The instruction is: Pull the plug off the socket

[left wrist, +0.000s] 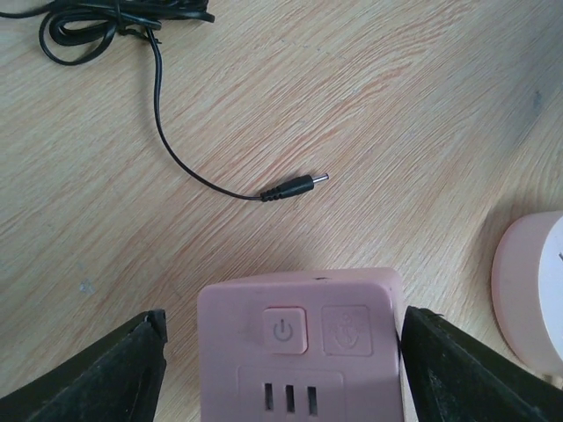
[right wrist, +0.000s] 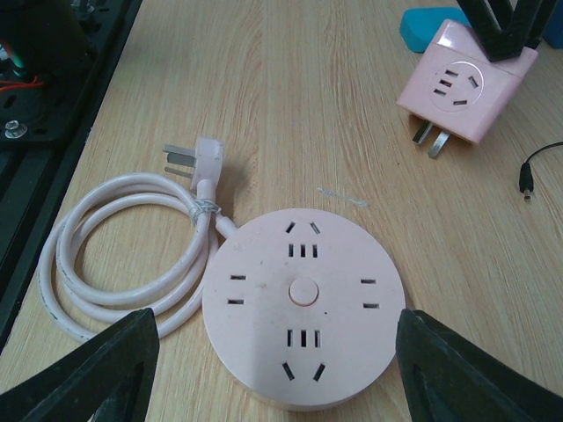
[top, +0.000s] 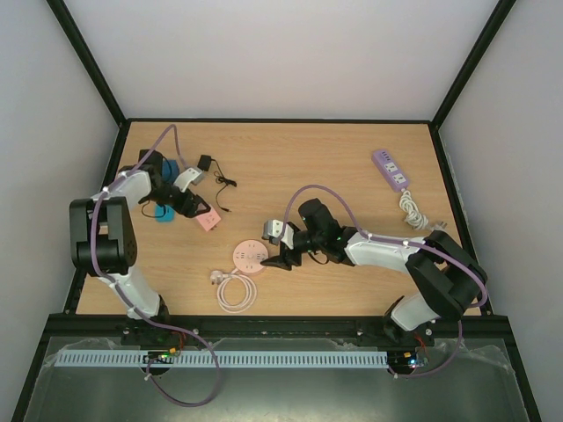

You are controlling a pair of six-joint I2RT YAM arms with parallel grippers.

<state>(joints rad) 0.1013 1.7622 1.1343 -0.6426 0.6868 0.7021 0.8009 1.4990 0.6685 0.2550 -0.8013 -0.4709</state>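
Top external, wood table (top: 290, 158), white walls (top: 281, 53), socket (top: 249, 256)

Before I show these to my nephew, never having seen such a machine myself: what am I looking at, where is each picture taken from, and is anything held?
Two robot arms stand bolted side by side, each ending in a two-finger pincer. The wide picture looks down from above and behind them. The other two come from wrist cameras, so the dark wedges at the bottom are each pincer's own fingers. On the table lie a round pink socket with its coiled white cord, a pink cube plug, a black cable and a purple power strip. The left pincer stands open around the cube plug, whose prongs are bare. The right pincer hovers open over the round socket. Nothing is clearly held.
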